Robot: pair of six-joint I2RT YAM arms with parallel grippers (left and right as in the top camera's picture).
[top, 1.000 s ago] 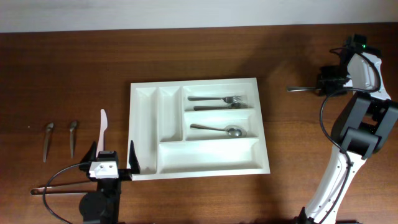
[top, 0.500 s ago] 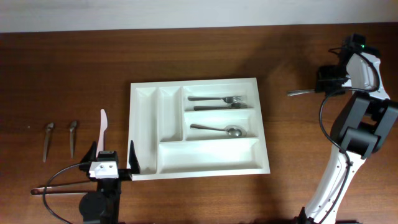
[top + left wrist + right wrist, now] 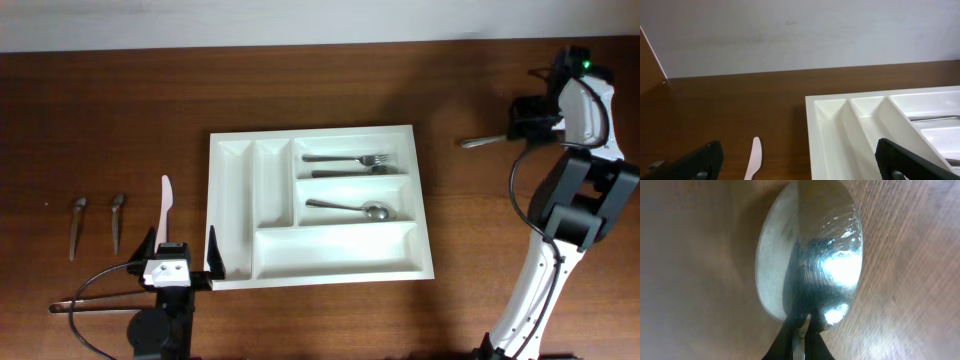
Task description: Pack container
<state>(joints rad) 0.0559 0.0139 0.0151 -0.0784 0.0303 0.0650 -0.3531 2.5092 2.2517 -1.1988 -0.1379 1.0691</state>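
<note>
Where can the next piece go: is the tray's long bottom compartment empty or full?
Empty: the bottom compartment of the container shows only bare white floor; the forks and spoon lie in the two slots above it.

Dark wood table [image 3: 100, 120] w/ pale, maybe painted, wall [image 3: 790, 35] behind.

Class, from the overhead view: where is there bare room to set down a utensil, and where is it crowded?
In the container, the bottom wide compartment and both narrow slots are bare; so is the table between its right rim and the held spoon. Crowded: forks occupy the top compartment, another spoon the middle; the knife lies beside the left gripper.
</note>
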